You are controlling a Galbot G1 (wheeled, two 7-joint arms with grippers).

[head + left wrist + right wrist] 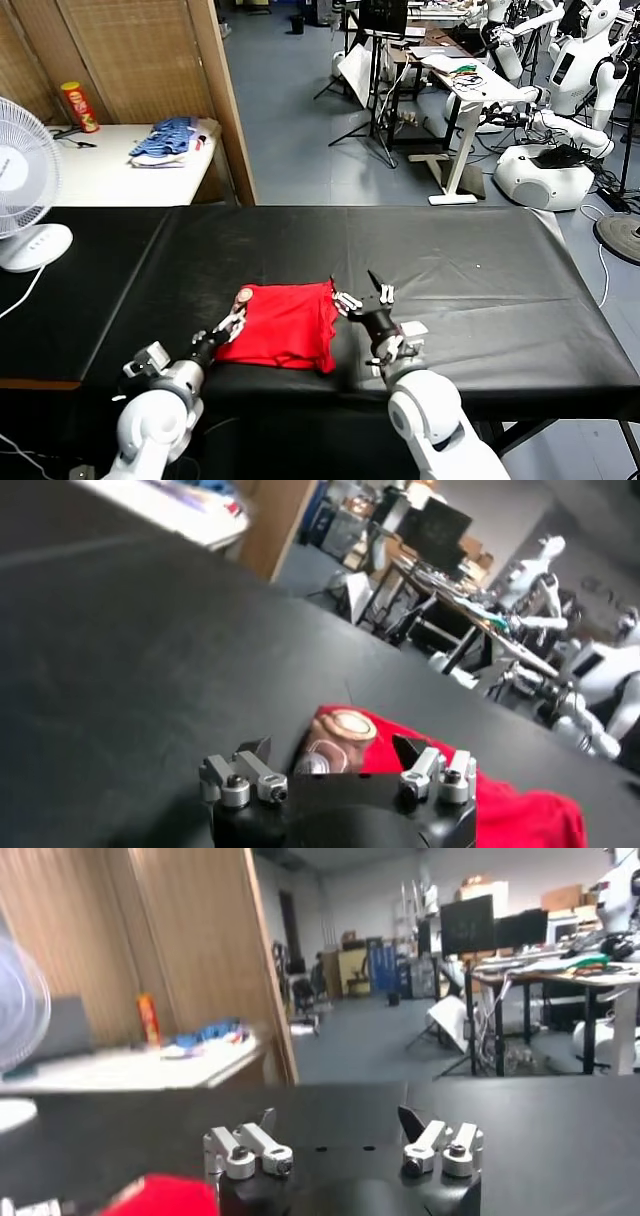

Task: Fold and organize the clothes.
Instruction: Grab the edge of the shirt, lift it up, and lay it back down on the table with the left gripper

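Head view, left to right: the left gripper, jaws spread and holding nothing, sits at the left edge of the red T-shirt, beside a printed patch turned up at that corner. The shirt lies fairly flat on the black table between the two sets of jaws, its longer side running roughly from one to the other. The right gripper, also spread and empty, waits just off the right edge. To fold well, each should probably pinch a single corner layer, then lift evenly.
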